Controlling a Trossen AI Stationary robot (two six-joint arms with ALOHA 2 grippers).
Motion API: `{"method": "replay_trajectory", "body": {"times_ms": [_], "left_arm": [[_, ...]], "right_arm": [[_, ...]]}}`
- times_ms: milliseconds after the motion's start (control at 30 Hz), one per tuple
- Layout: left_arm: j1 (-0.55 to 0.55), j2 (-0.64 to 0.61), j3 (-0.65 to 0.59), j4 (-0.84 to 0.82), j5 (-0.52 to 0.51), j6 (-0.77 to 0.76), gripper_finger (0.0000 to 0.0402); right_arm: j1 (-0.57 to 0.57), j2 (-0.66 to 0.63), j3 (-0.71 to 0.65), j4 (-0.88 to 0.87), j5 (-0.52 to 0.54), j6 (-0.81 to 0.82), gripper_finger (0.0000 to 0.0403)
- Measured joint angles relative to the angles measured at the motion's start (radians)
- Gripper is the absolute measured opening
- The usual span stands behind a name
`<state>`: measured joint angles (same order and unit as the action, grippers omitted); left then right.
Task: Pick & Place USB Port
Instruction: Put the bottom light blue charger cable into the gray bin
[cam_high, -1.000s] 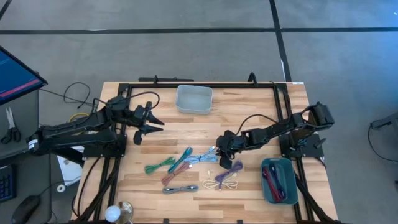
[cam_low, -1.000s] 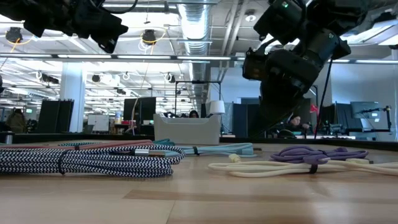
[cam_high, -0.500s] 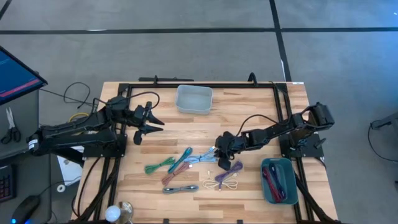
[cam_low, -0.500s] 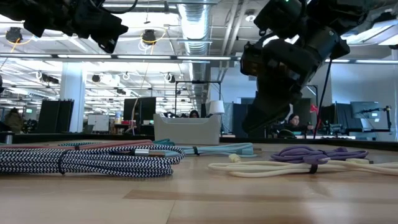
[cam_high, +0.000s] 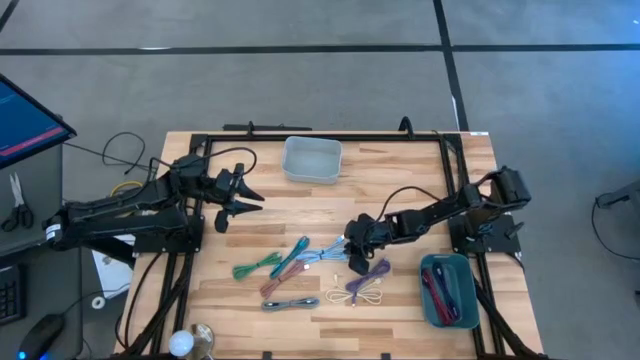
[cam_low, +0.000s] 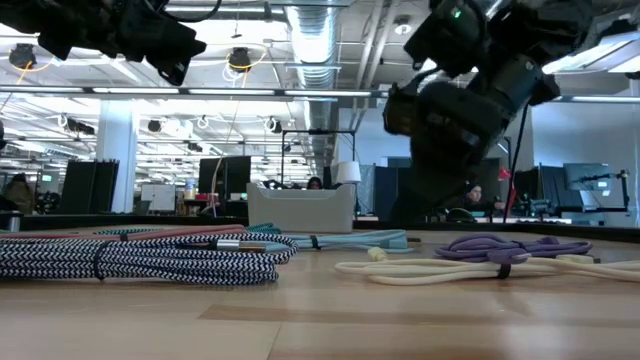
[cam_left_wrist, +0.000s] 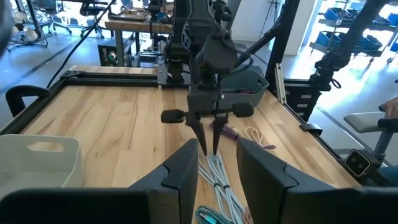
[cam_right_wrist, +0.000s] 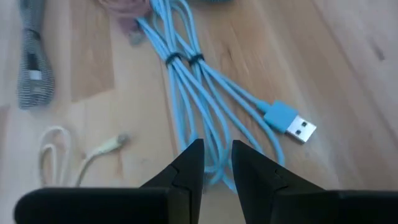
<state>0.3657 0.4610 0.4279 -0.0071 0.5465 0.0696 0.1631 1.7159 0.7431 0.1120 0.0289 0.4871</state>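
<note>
Where right gripper (cam_right_wrist: 216, 163) straddles light-blue cable (cam_right_wrist: 205, 106), contact hidden.

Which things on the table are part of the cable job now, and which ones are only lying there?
Part of the job:
- right gripper, slightly open just above the light blue USB cable
- teal bin, already holding cables

Only lying there:
- purple cable
- cream cable
- green cable
- grey tray
- left gripper, waiting apart

No text, label, brand, number or sign can be read on anything in these views.
</note>
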Motion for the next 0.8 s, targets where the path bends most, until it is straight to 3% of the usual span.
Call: {"method": "replay_trajectory", "body": {"times_ms": [267,500,800], "left_arm": [[0.000,0.000,0.000,0.000,0.000,0.000,0.0110],[0.000,0.000,0.000,0.000,0.000,0.000,0.0110],[0.000,0.000,0.000,0.000,0.000,0.000,0.0110]], "right_arm": [[0.000,0.040,-0.002,0.037,-0.005,0.008,0.0074],[0.002,0.037,-0.002,0.036,-0.005,-0.031,0.0008],[0.006,-0.015,-0.001,0.058,-0.033,-0.072,0.0002]]}}
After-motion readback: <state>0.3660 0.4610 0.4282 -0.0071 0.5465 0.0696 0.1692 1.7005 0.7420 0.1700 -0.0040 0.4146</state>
